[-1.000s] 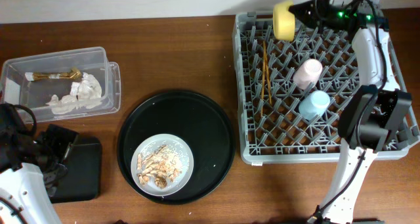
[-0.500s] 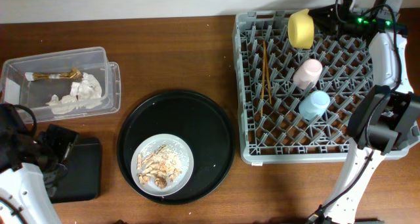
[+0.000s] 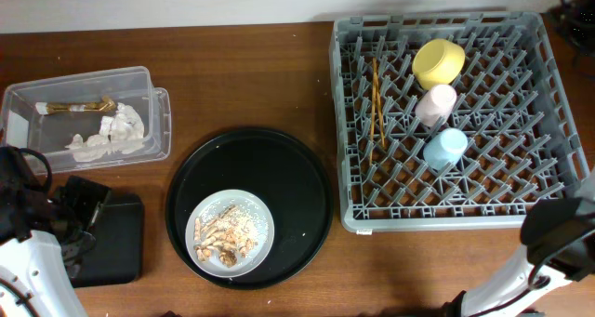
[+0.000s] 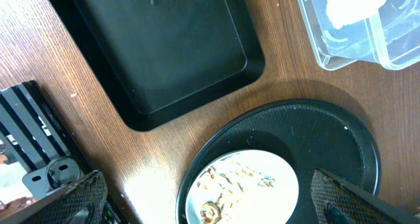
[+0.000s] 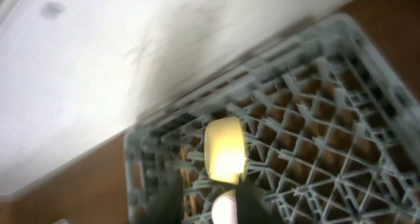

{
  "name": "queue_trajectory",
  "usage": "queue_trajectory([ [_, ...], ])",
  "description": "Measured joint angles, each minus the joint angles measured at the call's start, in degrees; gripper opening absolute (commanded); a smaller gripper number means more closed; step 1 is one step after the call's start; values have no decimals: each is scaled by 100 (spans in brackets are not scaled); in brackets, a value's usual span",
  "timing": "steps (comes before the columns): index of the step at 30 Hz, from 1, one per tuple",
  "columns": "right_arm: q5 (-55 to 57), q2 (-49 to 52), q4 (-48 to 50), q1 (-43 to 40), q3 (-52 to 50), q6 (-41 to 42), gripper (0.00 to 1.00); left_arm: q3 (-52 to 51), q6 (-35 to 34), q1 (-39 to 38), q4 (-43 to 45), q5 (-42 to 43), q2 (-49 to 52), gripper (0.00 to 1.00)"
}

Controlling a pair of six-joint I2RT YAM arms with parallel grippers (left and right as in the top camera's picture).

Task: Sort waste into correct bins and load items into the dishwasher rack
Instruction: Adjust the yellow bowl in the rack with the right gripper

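Observation:
The grey dishwasher rack (image 3: 521, 122) holds the yellow bowl (image 3: 439, 62), the pink cup (image 3: 436, 104), the light blue cup (image 3: 444, 148) and the chopsticks (image 3: 376, 103). The white plate (image 3: 230, 232) with beige food scraps (image 3: 226, 235) sits on the round black tray (image 3: 279, 168). The clear tub (image 3: 149, 85) holds white napkins (image 3: 110, 136) and a brownish wrapper (image 3: 74, 106). The shallow black tray (image 3: 112, 243) is bare. My left gripper (image 4: 210, 211) is open and empty near the shallow black tray. My right gripper (image 5: 213, 201) is nearly closed and empty, high above the bowl (image 5: 224, 150).
My left arm (image 3: 33, 219) lies at the lower left beside the shallow black tray (image 4: 164, 46). Part of my right arm (image 3: 558, 233) shows at the lower right, by the rack's corner. A white wall (image 5: 98, 66) runs behind the rack.
My right gripper let go of the yellow bowl in the rack's back rows and drew away up and right, to the edge of the overhead view. The left arm has not moved.

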Motion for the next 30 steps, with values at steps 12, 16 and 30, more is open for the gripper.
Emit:
queue_trajectory([
  [12, 3021, 1843, -81, 2398, -33, -389, 4, 0, 0, 0, -2, 0, 0, 99],
  [16, 3580, 1961, -168, 2166, -33, -365, 4, 0, 0, 0, -2, 0, 0, 99],
  [30, 1449, 1836, 348, 1733, -31, -640, 4, 0, 0, 0, -2, -2, 0, 99],
])
